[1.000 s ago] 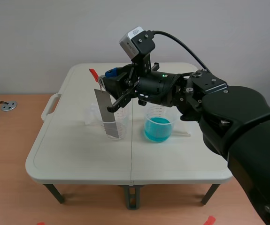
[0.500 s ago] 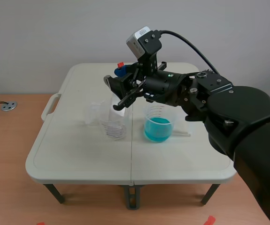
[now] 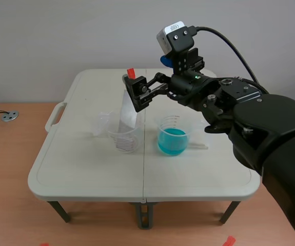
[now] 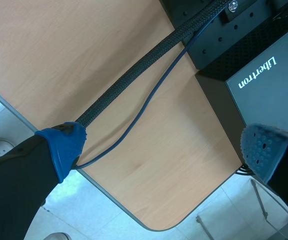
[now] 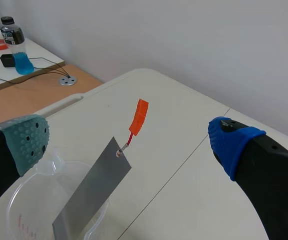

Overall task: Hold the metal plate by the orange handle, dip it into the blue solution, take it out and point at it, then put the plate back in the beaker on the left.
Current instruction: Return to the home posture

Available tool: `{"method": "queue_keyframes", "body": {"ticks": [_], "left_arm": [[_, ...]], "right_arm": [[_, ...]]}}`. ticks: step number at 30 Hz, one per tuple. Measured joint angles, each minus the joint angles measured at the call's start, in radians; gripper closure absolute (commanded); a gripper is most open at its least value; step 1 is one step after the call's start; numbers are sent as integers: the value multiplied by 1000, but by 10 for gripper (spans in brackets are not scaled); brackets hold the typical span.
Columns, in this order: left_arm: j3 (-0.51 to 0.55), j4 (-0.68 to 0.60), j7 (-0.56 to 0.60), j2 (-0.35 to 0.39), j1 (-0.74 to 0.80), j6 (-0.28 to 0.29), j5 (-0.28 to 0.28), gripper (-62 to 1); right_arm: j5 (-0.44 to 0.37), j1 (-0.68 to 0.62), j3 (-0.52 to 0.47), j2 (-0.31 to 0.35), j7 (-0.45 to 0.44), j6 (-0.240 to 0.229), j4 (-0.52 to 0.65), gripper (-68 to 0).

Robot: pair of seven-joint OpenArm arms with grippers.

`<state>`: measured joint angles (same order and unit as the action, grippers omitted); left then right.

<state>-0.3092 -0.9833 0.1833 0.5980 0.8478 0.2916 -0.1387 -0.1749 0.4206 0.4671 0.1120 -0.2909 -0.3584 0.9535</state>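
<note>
Grey flat metal plate (image 3: 127,115) (image 5: 91,192) stands tilted in the clear plastic beaker (image 3: 124,138) (image 5: 21,220). Its lower end is inside the beaker and its upper end leans toward the far edge of the worktop. A small orange handle (image 3: 131,72) (image 5: 139,116) sticks up from the plate's top corner on a short wire. Nothing is gripping either one.

This beaker sits near the middle of the cream-white folding worktop (image 3: 85,164) (image 5: 184,115), just left of its centre seam. A second clear beaker (image 3: 173,136) stands just right of the seam, holding bright blue solution (image 3: 172,141) in its lower part. The two beakers are near each other but apart.

The right gripper (image 3: 151,77) (image 5: 131,142) hangs above the left beaker on the arm that enters from the right. Its fingers are spread wide, with the orange handle in the gap between them, and neither pad touches the handle. It holds nothing.

The left gripper (image 4: 164,150) is likewise spread wide and empty. It hangs over a brown wooden desk surface (image 4: 83,65) crossed by a thick black braided cable (image 4: 149,60), beside a black box (image 4: 254,65).
</note>
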Motion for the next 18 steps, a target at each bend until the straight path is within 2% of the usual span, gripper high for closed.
{"method": "queue_keyframes", "body": {"ticks": [8, 12, 15, 18], "left_arm": [[3, 0, -10, -38, -32, 0, 0, -623], [13, -3, 0, -42, -61, 0, 0, -623], [80, -36, 4, -42, -64, 1, -19, -623], [187, -102, 61, -41, -64, 0, -28, -623]], "right_arm": [[-38, -29, 0, 53, 0, -2, 0, -664], [-89, -68, 0, 100, 4, -3, 23, -664], [-135, -103, 0, 147, 10, -3, 68, -664], [-177, -140, 0, 195, 39, -3, 136, -664]]}}
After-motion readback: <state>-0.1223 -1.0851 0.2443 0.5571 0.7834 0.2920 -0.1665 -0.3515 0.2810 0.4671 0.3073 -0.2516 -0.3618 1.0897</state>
